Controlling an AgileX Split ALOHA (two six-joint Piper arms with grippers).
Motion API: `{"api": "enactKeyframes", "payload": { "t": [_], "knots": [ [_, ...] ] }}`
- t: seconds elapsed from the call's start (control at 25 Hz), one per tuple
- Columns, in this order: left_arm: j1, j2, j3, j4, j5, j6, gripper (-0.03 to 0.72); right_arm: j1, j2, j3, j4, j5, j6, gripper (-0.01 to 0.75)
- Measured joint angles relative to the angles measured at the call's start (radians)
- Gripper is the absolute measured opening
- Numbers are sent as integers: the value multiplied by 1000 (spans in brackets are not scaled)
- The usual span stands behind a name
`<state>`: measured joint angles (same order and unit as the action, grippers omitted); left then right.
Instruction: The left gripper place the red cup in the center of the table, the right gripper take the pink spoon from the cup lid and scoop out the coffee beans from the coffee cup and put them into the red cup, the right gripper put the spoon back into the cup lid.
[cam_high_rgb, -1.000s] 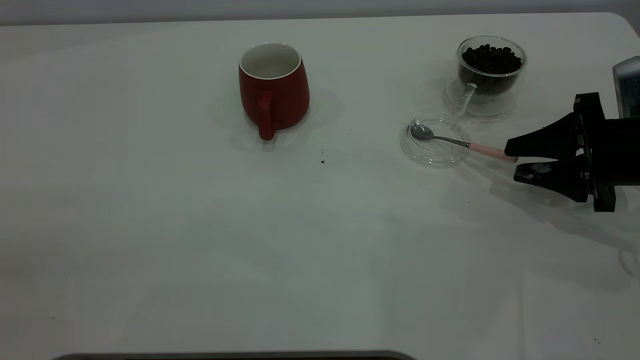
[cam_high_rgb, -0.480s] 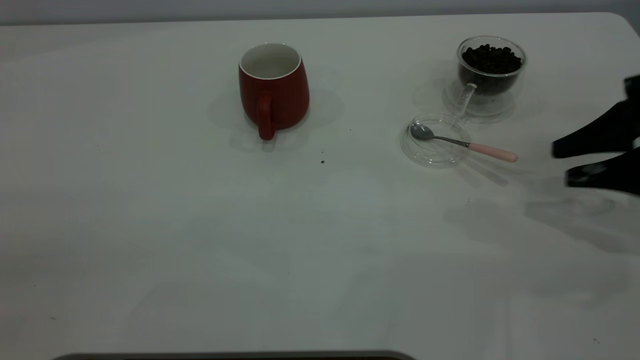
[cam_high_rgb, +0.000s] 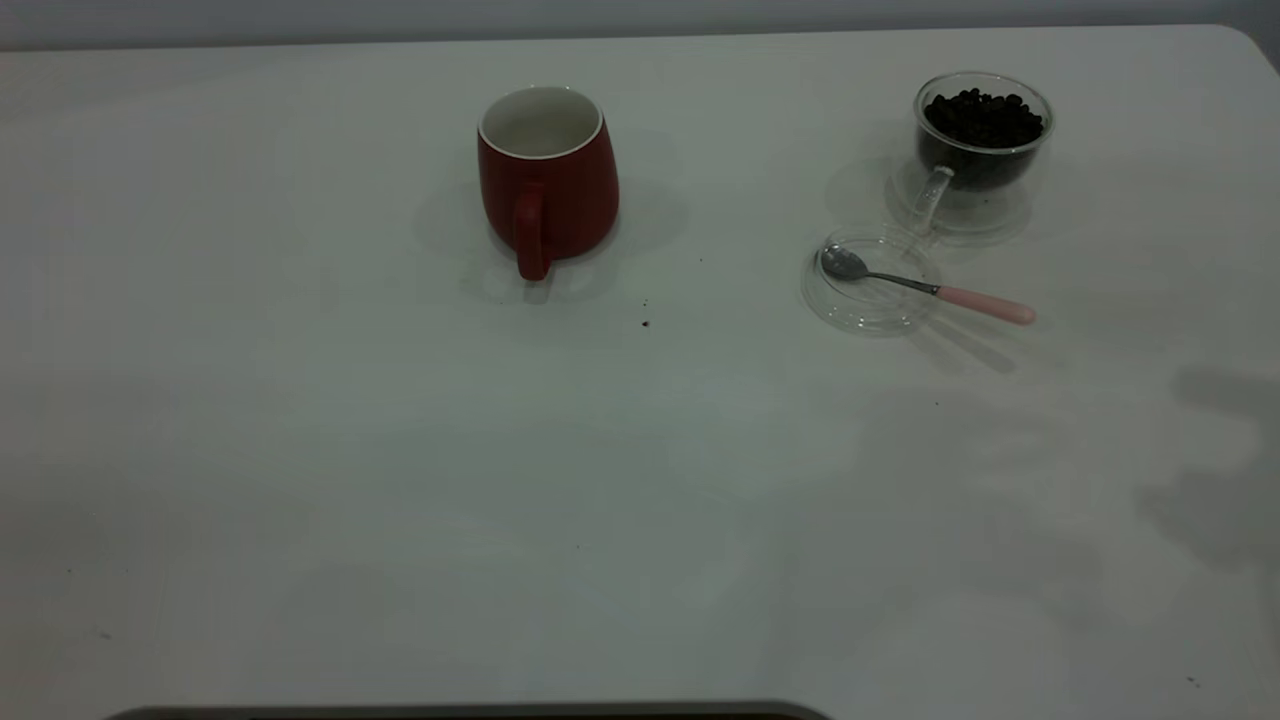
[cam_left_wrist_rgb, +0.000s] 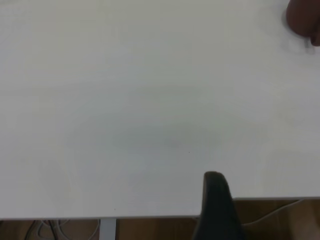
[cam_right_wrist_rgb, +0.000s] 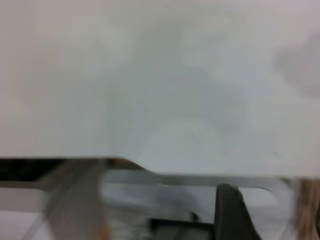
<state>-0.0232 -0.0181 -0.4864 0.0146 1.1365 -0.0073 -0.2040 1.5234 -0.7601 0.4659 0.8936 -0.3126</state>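
Red cup stands upright on the table, toward the far side and a little left of the middle, handle facing the camera. What lies inside it cannot be made out from here.

Coffee cup sits far right, near the back edge, heaped with coffee beans. Just in front of it lies the cup lid, flat on the table. Pink spoon rests with its metal bowl inside the lid and its pink handle sticking out over the rim to the right. A few dark specks lie between the red cup and the lid.

Neither claw appears in the exterior view. Left wrist view: one dark fingertip at the table edge, a sliver of the red cup at the corner. Right wrist view: one dark fingertip past the table edge. The left claw is open and the right claw is partly open.
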Motion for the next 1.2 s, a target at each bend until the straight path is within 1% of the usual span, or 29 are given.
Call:
{"api": "enactKeyframes", "payload": {
  "t": [0.08, 0.16, 0.28, 0.48, 0.72, 0.88, 1.0, 1.2],
  "knots": [
    [0, 0, 0, 0, 0, 0, 569, 43, -129, 5, -107, 51, 55, 436],
    [0, 0, 0, 0, 0, 0, 569, 70, -240, 10, -187, 97, 78, 436],
    [0, 0, 0, 0, 0, 0, 569, 78, -398, 10, -259, 148, 79, 436],
    [0, 0, 0, 0, 0, 0, 569, 82, -611, 13, -287, 249, 42, 436],
    [0, 0, 0, 0, 0, 0, 569, 85, -855, 125, -276, 232, 44, 436],
    [0, 0, 0, 0, 0, 0, 569, 113, -1033, 187, -289, 234, 60, 454],
    [0, 0, 0, 0, 0, 0, 569, 140, -1159, 224, -335, 237, 94, 492],
    [0, 0, 0, 0, 0, 0, 569, 210, -1259, 283, -385, 238, 146, 570]
  ]
}}
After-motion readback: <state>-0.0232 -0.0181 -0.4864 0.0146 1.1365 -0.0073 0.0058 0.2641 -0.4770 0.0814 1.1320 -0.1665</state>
